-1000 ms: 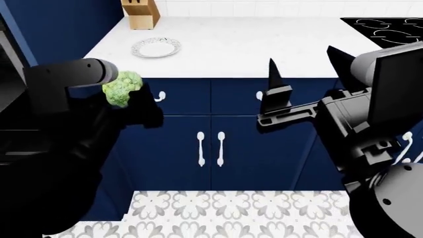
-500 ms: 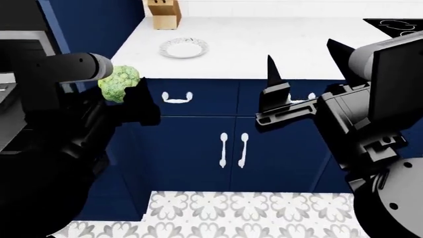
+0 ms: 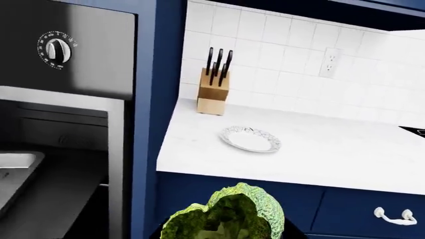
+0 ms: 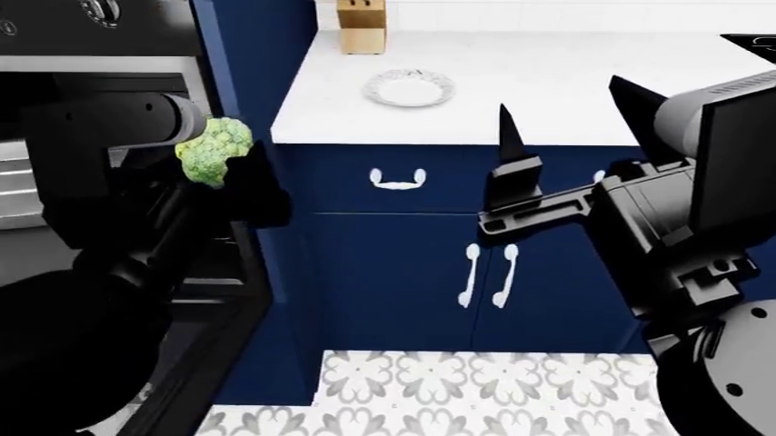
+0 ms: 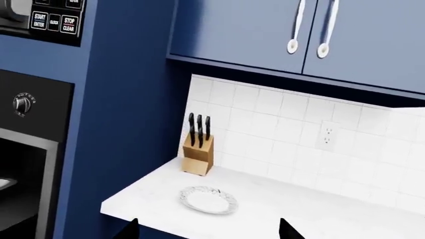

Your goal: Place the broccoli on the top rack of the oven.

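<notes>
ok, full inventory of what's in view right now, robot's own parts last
broccoli: 1, light green, held in the left hand in front of the oven opening
oven: 1, black panel, silver frame, set in the blue column left of the counter
top rack: 1, silvery, inside the oven
knife block: 1, wood with black handles, back of the counter
plate: 1, white, on the counter
counter: 1, white, over blue cabinets
left hand: black, shut on the broccoli
right hand: black, empty, fingertips apart in the right wrist view

even, bright render light; sharp, no blur. the oven (image 4: 73, 54) cavity is dark and the arms (image 4: 109, 272) read near-black.
</notes>
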